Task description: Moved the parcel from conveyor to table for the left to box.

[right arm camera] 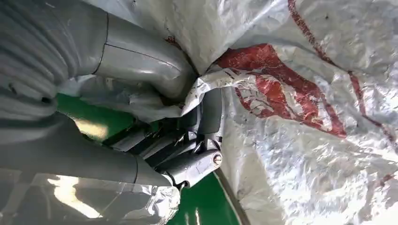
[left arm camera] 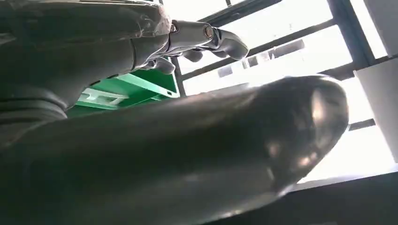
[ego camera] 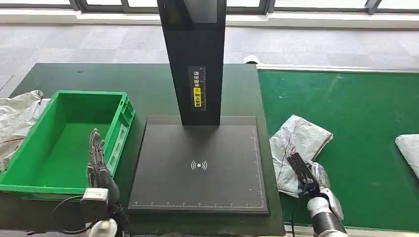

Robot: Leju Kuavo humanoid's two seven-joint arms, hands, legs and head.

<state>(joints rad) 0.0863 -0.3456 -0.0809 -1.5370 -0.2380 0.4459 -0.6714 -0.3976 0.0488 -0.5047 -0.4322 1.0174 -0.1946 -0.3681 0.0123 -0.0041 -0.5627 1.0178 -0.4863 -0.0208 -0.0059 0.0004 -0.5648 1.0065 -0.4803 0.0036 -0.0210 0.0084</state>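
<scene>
On the conveyor (ego camera: 356, 108), right hand (ego camera: 307, 174) grips parcel (ego camera: 296, 143) (fingers buried).

My left hand (ego camera: 99, 165) has dark, slim fingers above a grey boxy wrist block, with black cables looping beside it. My right hand (ego camera: 305, 177) is dark too, on a rounded silver forearm; up close, its thumb is thick, smooth grey, its cover ribbed.

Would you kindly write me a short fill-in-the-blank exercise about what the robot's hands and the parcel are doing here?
1. The right hand grips the crumpled white parcel, which lies on the ____ conveyor belt.
2. The left hand holds nothing and hovers by the rim of the green ____.
3. The black scanner platform lies between the crate and the ____.

Missing words: green; crate; parcel
</scene>
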